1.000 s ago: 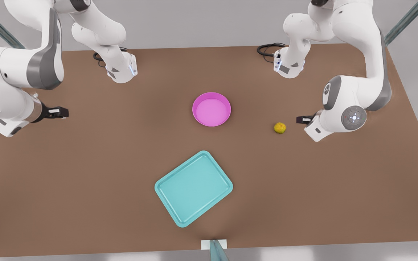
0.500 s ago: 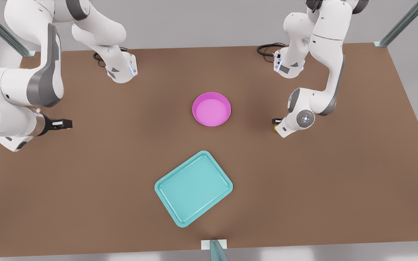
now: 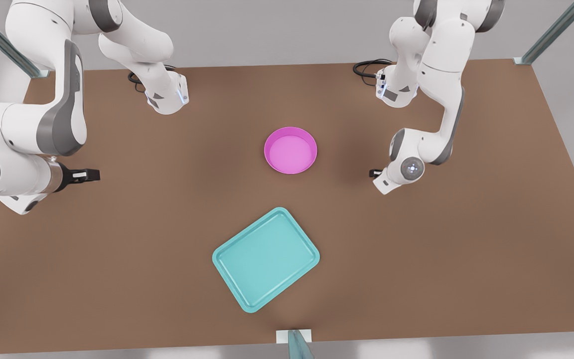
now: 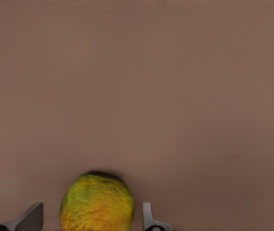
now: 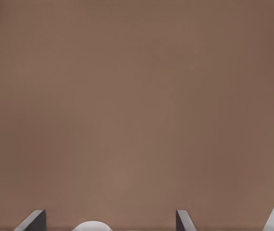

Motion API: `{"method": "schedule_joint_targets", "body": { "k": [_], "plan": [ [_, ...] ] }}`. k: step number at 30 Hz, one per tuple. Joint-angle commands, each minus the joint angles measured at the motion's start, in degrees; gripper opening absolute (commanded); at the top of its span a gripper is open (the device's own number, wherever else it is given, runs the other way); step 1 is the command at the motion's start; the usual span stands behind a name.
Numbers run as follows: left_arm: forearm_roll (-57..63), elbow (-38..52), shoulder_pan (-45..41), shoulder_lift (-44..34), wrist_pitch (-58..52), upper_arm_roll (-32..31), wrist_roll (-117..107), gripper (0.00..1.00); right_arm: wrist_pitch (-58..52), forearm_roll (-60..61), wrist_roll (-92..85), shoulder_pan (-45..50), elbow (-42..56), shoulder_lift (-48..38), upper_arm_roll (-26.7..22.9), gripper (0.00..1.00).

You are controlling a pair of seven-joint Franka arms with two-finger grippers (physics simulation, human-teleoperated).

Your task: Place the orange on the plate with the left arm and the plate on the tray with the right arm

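Straddling the orange, the left gripper is seen in its wrist view with the fingers spread wide to either side of the fruit, one apart from the skin and the other just beside it; whether it touches cannot be told. The orange rests on the brown tabletop. In the front view this gripper is lowered at the front view's right of the plate, and the fruit is hidden under the wrist. The plate sits near the middle of the tabletop. The tray lies flat and turned at an angle near the tabletop's near edge, apart from the plate. The right gripper is held above the tabletop near its edge at the front view's left, well apart from the plate and tray. In the right wrist view the gripper is seen with fingers set wide over bare tabletop, gripping nothing.
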Motion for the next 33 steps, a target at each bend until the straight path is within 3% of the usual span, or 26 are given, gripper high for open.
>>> {"method": "schedule_joint_targets", "body": {
  "k": [1,11,14,16,19,21,23,25,28,33],
  "plan": [
    [0.11,0.09,0.0,0.15,2.13,0.0,-0.54,1.0,0.07,0.04,-0.18,-0.07,-0.02,-0.04,0.0,1.0],
    [0.02,-0.18,-0.09,1.56,2.66,0.0,-0.63,1.0,0.07,2.15,-0.18,-1.74,-0.37,0.22,0.0,1.0],
    [0.02,-0.18,-0.08,1.56,1.69,0.0,-0.54,0.73,-0.46,2.15,-0.18,-1.57,-0.54,0.22,0.0,1.0],
    [0.02,-0.18,-0.09,1.47,1.6,0.0,-0.63,0.64,-0.63,2.5,-0.18,-1.65,-0.81,0.31,0.0,1.0],
    [-0.07,1.14,-0.26,-1.17,-4.11,0.0,-1.42,0.64,-0.55,2.5,-0.18,-1.57,-0.81,0.66,0.0,1.0],
    [-1.82,8.17,-3.07,-1.08,-13.51,-1.49,-8.1,0.65,-0.81,2.59,-0.1,-1.66,-1.42,0.58,0.0,1.0],
    [-5.26,14.32,-4.65,-0.29,-19.57,-6.76,-15.03,0.65,-0.72,2.59,-0.1,-1.74,-1.6,0.75,0.0,1.0],
    [-7.45,20.56,-11.07,2.61,-21.6,-11.42,-26.02,0.65,-0.72,2.59,-0.1,-2.01,-1.6,1.1,0.0,1.0],
    [-8.95,30.85,-20.38,9.03,-25.56,-12.48,-37.98,0.65,-0.55,2.59,-0.1,-2.01,-1.42,1.54,0.0,1.0],
    [-11.67,30.24,-24.87,9.82,-25.91,-12.48,-40.09,0.65,-0.02,3.64,-0.1,-2.88,-1.25,2.86,0.0,1.0]
  ]
}}
